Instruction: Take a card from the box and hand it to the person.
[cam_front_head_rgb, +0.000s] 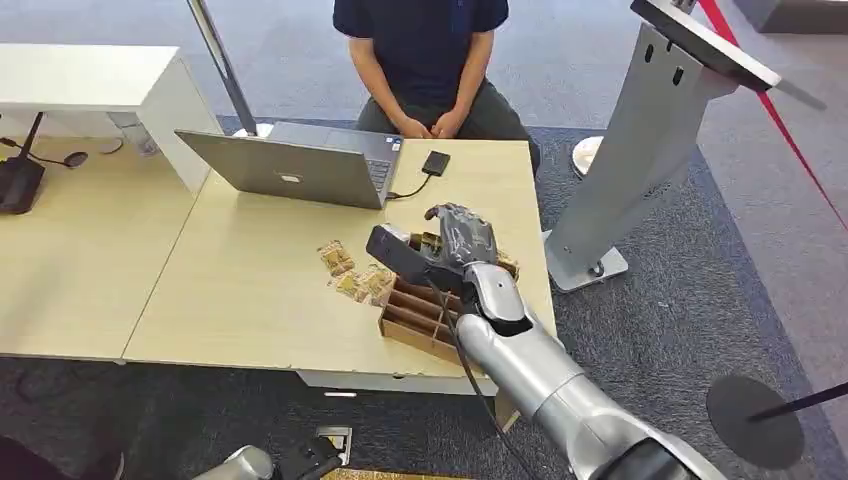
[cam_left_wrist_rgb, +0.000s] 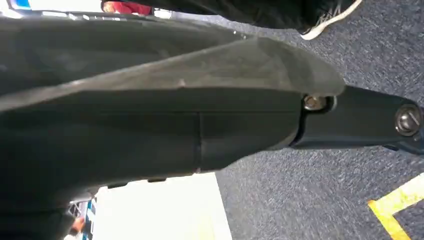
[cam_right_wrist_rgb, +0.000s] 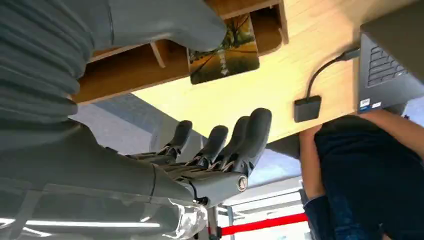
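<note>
Right hand (cam_front_head_rgb: 462, 240) hovers over the far end of the box (cam_front_head_rgb: 425, 318), fingers (cam_right_wrist_rgb: 235, 142) spread, holding nothing. Table (cam_front_head_rgb: 250, 290) carries the laptop (cam_front_head_rgb: 300, 165) near the person (cam_front_head_rgb: 425, 60). A card (cam_right_wrist_rgb: 225, 55) stands in the box's end slot just beside the thumb. Step looks like the reach-to-grasp; next needs a pinch on that card's edge, then a lift clear.

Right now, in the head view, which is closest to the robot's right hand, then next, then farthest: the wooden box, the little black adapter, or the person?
From the right hand:
1. Wooden box, just beneath it.
2. Black adapter, farther up the table beside the laptop.
3. Person, seated beyond the table's far edge.
</note>
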